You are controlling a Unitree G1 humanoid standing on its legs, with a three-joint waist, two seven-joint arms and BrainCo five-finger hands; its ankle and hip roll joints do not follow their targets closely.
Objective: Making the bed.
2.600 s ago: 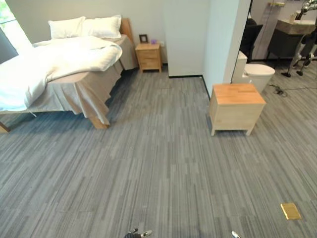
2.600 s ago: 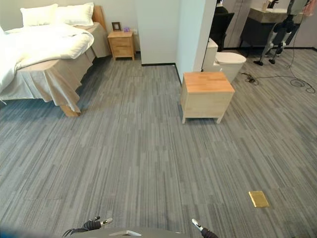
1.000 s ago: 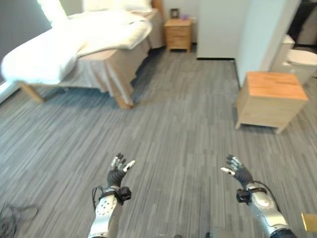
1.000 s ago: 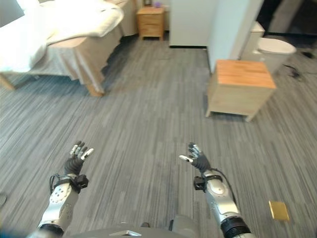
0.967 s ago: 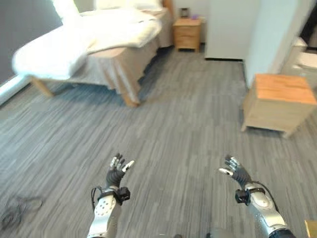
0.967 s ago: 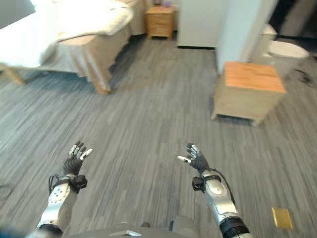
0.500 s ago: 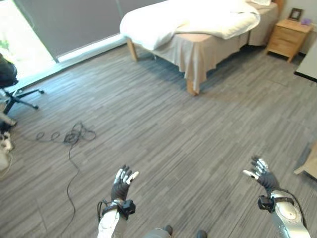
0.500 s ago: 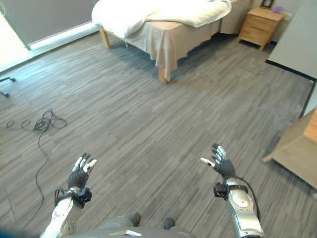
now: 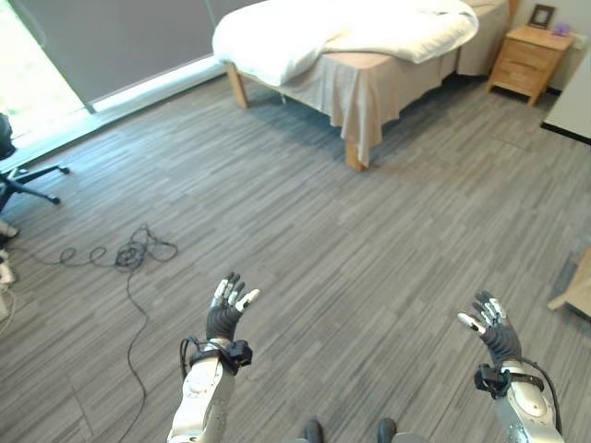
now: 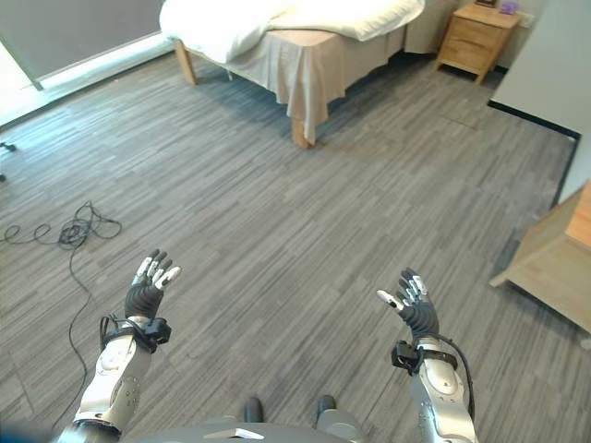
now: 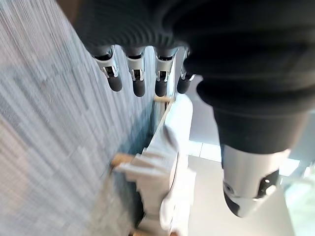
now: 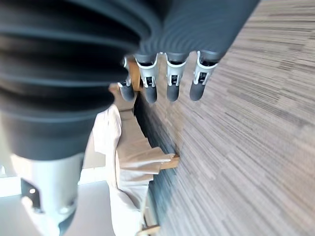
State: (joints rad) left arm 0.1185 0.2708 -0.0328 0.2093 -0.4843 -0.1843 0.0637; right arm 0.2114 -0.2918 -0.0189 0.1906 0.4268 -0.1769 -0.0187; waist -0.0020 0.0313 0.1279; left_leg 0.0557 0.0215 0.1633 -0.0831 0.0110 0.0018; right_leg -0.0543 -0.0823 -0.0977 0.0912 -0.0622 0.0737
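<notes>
Bed (image 9: pixel 388 65) sits at the top of the frame, centre to right, well apart from both hands. White duvet (image 9: pixel 342 32) lies rumpled on it, bunched and hanging over the left end; beige sheet (image 9: pixel 355 92) drapes down at the near corner by a wooden leg (image 9: pixel 354 159). Nightstand (image 9: pixel 528 62) at upper right, just beside the bed, with a small picture frame (image 9: pixel 542 14) on top.

Left hand (image 9: pixel 224 317) at lower left of the frame, raised over the grey floor (image 9: pixel 351 249), fingers (image 11: pixel 139 73) straight and spread, holding nothing. Right hand (image 9: pixel 495 335) at lower right, also raised, fingers (image 12: pixel 172 78) straight and spread, holding nothing. Both palms empty, neither touching anything.

Office chair (image 9: pixel 14 166) at the left edge, near a bright window (image 9: pixel 28 83) at upper left. Pale wooden cabinet (image 10: pixel 554 268) at the right edge in the right eye view. White wall (image 10: pixel 545 65) at upper right behind it.
</notes>
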